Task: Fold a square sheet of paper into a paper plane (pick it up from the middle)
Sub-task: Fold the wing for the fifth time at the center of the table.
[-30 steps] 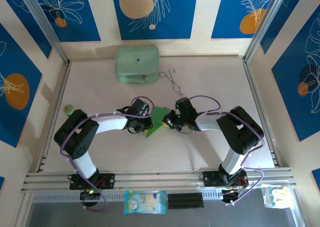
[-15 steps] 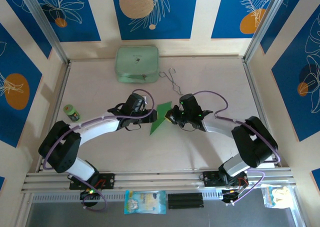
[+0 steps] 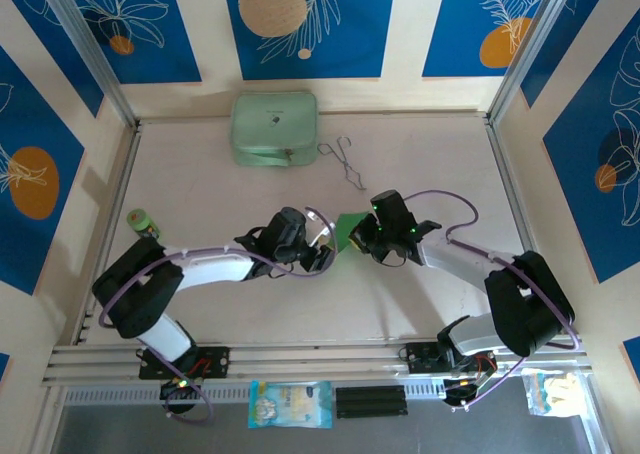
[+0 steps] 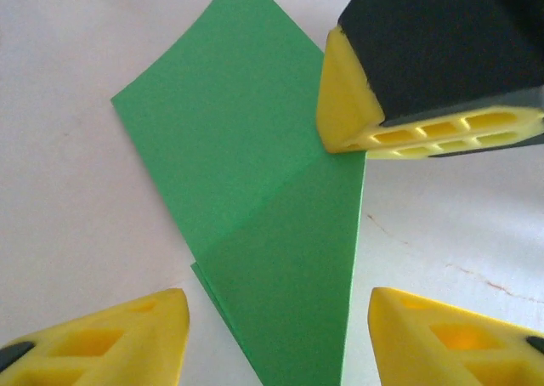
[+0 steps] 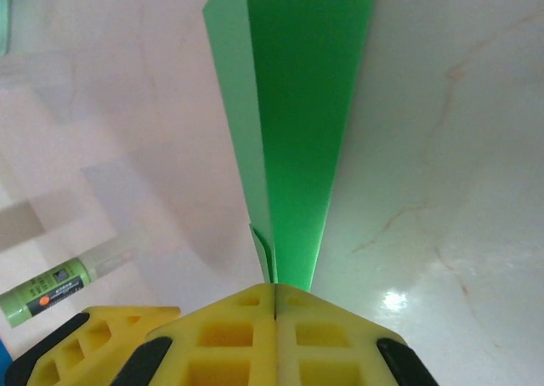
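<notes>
right wrist: my right jaws pinch folded green paper by its tip | left wrist: my left jaws spread astride it | top: mint case, wire tongs beyond paper

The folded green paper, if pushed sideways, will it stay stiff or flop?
Probably floppy: the folded green paper is thin, its layers splaying apart. Pinched by the right fingers, it would likely bend rather than slide. Its crease may stiffen it slightly.
</notes>
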